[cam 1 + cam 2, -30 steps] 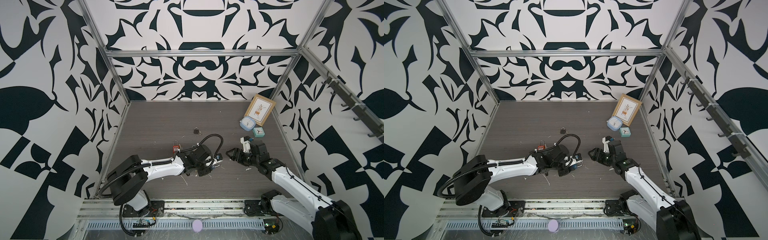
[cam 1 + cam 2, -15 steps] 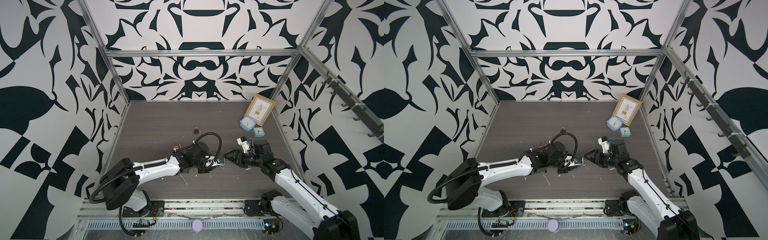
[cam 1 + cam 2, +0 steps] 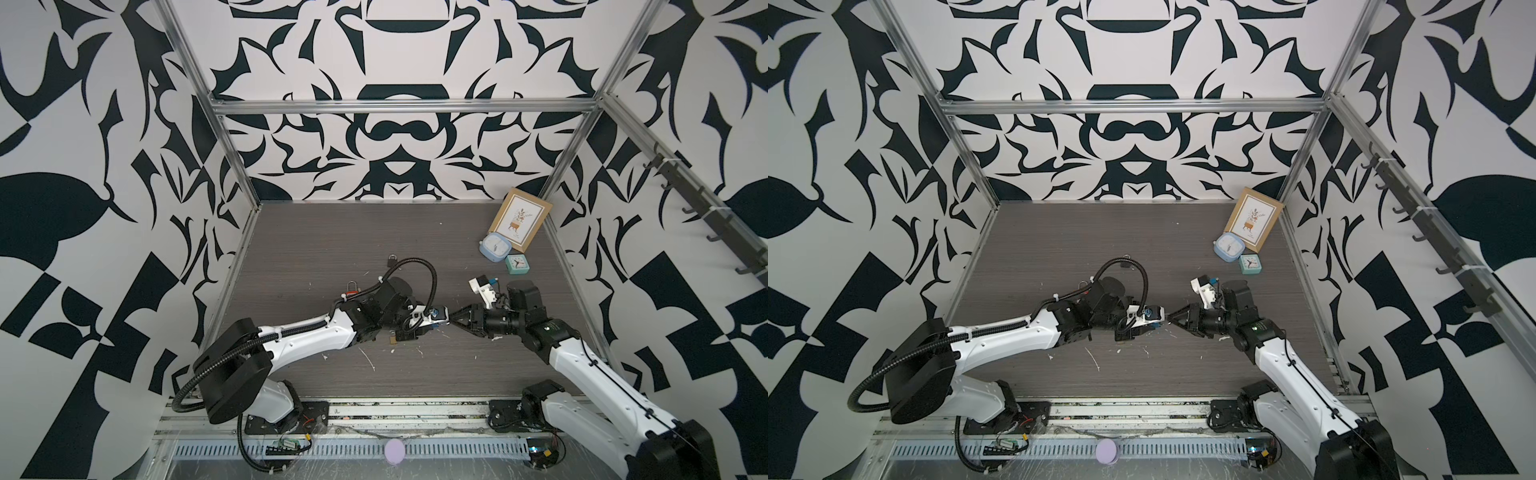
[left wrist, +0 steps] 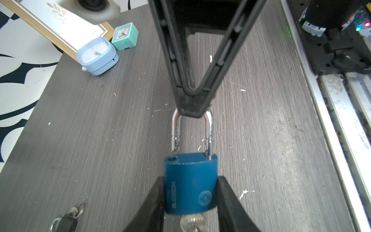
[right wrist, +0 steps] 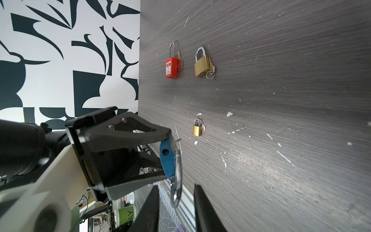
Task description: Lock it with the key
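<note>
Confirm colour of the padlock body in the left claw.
Blue padlock body, silver shackle; shows best in the left wrist view.

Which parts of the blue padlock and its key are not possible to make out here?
- Key: left wrist view, cut off by the picture's edge; only part of it shows.
- Shackle top: left wrist view, covered by the right gripper.
- Blue padlock: both top views, too small, partly hidden by the left gripper.
</note>
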Controlling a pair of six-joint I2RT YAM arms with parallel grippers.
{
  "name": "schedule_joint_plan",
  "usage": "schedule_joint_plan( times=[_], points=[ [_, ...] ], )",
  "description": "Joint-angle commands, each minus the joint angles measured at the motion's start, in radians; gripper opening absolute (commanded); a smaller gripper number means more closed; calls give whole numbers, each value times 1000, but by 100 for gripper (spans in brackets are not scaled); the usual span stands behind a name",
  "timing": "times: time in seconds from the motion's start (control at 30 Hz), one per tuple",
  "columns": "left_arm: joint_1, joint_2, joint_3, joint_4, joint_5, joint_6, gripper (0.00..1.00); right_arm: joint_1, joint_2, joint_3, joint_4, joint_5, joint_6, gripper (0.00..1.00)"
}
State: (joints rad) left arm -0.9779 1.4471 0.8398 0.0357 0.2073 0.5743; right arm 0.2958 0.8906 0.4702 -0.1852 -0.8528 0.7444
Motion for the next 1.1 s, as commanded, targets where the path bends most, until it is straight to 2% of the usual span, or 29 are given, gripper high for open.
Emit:
schedule_joint_plan(
  times=[0.0, 0.27, 0.57, 0.8, 1.07],
  points=[
    [12, -28, -6, 41, 80, -24, 0, -3, -10, -5, 65, -17, -21, 27],
    [16, -11, 13, 13, 115, -20, 0, -2, 0, 5, 89, 9, -20, 17],
    [16, -6, 21, 8, 126, -23, 0, -3, 28, 6, 114, 6, -13, 14],
    [16, 4, 36, 6, 132, -31, 0, -1, 34, -3, 136, -8, -13, 0],
    [16, 16, 46, 13, 118, -43, 0, 2, 27, -12, 158, -23, -3, 0]
  ],
)
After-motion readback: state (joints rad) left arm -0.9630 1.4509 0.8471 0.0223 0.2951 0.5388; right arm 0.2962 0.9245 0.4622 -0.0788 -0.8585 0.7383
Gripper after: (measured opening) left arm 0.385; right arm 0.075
